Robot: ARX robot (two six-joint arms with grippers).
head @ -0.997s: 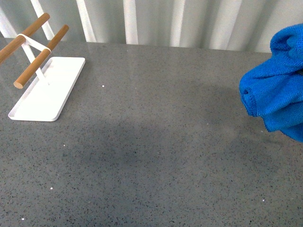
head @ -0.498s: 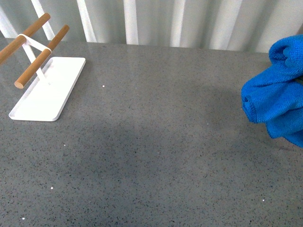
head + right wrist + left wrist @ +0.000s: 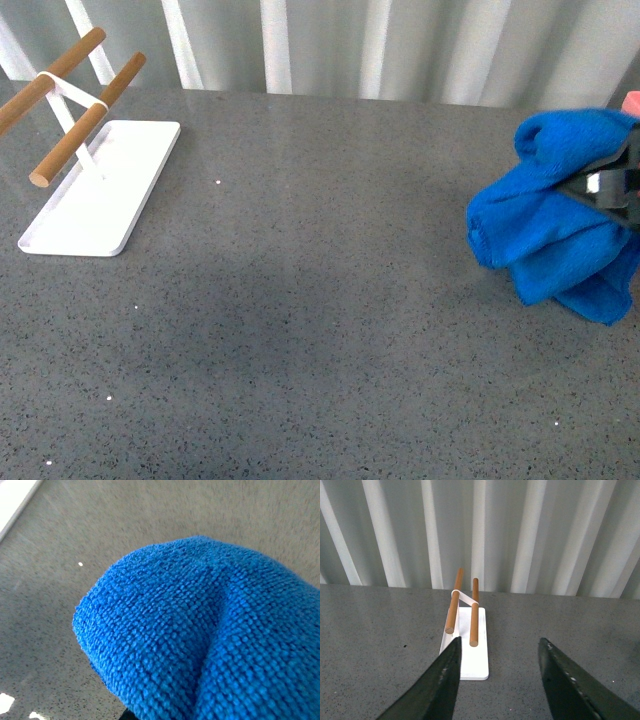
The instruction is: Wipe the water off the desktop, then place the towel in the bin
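Observation:
The bright blue towel (image 3: 548, 225) hangs bunched at the far right of the front view, lifted above the grey speckled desktop (image 3: 320, 300). My right gripper (image 3: 612, 185) is shut on the towel; only a dark metal part of it shows at the picture's right edge. In the right wrist view the towel (image 3: 200, 630) fills most of the picture and hides the jaws. A sliver of the salmon-pink bin (image 3: 631, 101) peeks in at the right edge. My left gripper (image 3: 498, 647) is open and empty above the desktop (image 3: 380, 630), its jaws wide apart.
A flat white tray (image 3: 100, 190) with two wooden bars (image 3: 85, 125) stands at the back left of the desktop; it also shows in the left wrist view (image 3: 470, 655). A ribbed white wall (image 3: 330, 45) runs along the desktop's far edge.
The towel has moved left and a little down in the front view, and more of it now shows. The right gripper's metal part and the pink bin's edge have come into view.

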